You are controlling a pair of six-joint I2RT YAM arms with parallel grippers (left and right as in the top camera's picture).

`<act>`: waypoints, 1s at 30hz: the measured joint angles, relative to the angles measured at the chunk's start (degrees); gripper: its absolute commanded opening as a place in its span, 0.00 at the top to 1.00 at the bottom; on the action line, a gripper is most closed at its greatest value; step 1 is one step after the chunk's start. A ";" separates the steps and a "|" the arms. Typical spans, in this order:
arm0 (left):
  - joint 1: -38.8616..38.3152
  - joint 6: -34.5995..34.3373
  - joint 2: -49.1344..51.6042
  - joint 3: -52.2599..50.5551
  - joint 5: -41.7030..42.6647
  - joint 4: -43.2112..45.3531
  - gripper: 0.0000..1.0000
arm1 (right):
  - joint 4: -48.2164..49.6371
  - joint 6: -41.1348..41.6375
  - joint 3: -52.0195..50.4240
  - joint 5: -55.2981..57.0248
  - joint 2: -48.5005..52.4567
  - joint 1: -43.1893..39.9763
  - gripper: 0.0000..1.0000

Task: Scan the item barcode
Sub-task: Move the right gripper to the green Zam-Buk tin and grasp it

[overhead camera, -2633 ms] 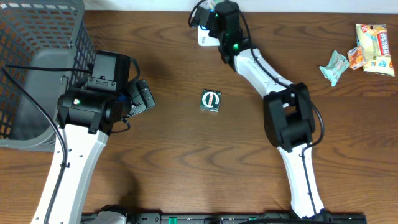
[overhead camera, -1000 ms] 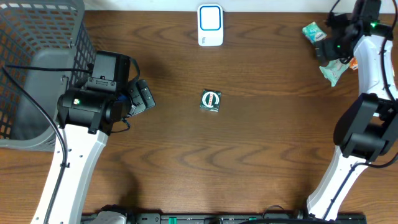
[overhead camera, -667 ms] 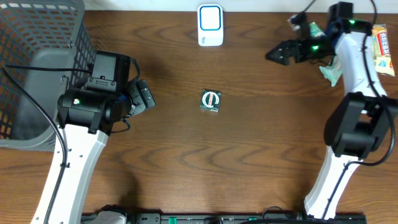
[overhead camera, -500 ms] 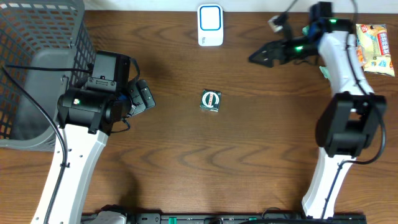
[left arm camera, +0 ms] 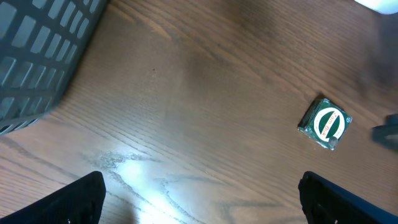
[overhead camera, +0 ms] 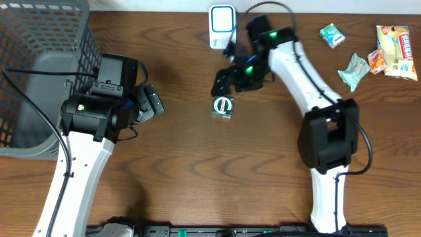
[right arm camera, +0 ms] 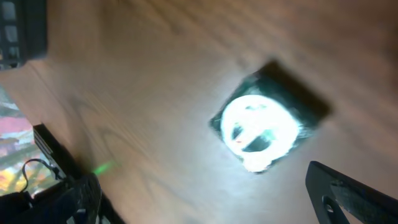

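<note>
The item (overhead camera: 223,106) is a small dark green square packet with a white round label, lying flat mid-table. It shows in the left wrist view (left arm camera: 325,123) and, blurred, in the right wrist view (right arm camera: 264,127). My right gripper (overhead camera: 221,80) hovers open just behind the packet and holds nothing; in its own view (right arm camera: 211,199) the packet lies ahead of the wide-apart fingers. My left gripper (overhead camera: 150,102) stands open and empty well left of the packet, fingers spread (left arm camera: 214,205). A white barcode scanner (overhead camera: 222,26) stands at the back edge.
A grey wire basket (overhead camera: 39,66) fills the far left, its wall visible to the left wrist (left arm camera: 37,56). Snack packets lie at the back right: a green one (overhead camera: 332,34), a pale green one (overhead camera: 353,71) and orange-and-white ones (overhead camera: 393,49).
My right arm has swung from the snack packets at the far right leftward to just behind the item, now open. A green packet now lies at the back right. The left arm has not moved.
</note>
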 measured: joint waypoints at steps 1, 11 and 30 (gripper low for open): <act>0.00 0.00 0.00 0.00 0.00 0.00 0.02 | 0.11 1.03 -0.02 0.85 0.02 1.27 0.01; 0.00 0.00 0.00 0.00 0.00 0.00 0.02 | 3.65 20.85 -0.04 19.89 0.11 10.95 0.01; 0.00 0.00 0.00 0.00 0.00 0.00 0.02 | 4.33 33.70 -0.04 33.27 0.11 15.06 0.01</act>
